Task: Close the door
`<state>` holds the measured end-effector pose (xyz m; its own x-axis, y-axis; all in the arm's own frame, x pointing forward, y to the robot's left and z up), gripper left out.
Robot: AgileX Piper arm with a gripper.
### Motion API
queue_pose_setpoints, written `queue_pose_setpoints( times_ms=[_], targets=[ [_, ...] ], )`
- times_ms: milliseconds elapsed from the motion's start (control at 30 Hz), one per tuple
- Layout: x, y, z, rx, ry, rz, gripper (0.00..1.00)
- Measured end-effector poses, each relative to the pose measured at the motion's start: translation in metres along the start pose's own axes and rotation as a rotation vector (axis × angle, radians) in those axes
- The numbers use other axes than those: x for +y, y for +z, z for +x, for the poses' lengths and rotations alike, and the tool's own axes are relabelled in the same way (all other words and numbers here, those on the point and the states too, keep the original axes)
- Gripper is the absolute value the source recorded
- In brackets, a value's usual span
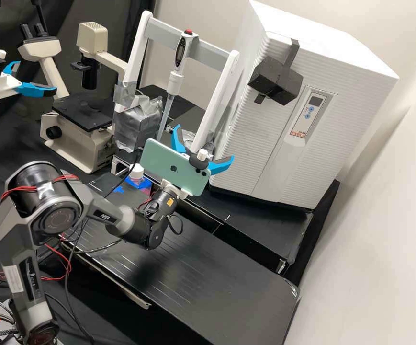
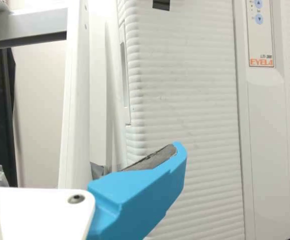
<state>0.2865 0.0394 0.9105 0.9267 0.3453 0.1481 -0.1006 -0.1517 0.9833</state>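
The white incubator's ribbed door (image 1: 246, 129) stands upright on the right side of the bench, in line with the control strip beside it; I see no gap along that seam. In the high view my gripper (image 1: 204, 143) is at the door's lower left, its two blue fingers spread wide with nothing between them. The wrist view has the ribbed door (image 2: 190, 100) close by, with one blue finger of my gripper (image 2: 139, 197) in front of its edge. Whether this finger touches the door I cannot tell.
A black box (image 1: 275, 80) hangs on the incubator's upper front. Left of the door stand a white frame (image 1: 222, 91), a pipette (image 1: 175, 79) and a silver-wrapped block (image 1: 138, 122). A microscope (image 1: 81, 115) is farther left. A phone (image 1: 169, 165) is mounted on my wrist.
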Motion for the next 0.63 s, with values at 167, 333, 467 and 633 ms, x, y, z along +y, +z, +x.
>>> queue_pose_setpoints(
  times_ms=[167, 333, 467, 633],
  targets=[
    [0.002, 0.001, -0.001, -0.022, 0.052, -0.021, 1.00],
    [-0.001, 0.004, -0.010, -0.066, 0.094, -0.036, 1.00],
    [-0.004, 0.002, -0.020, -0.113, 0.163, -0.010, 1.00],
    [-0.010, 0.004, -0.031, -0.146, 0.159, 0.007, 1.00]
  ],
)
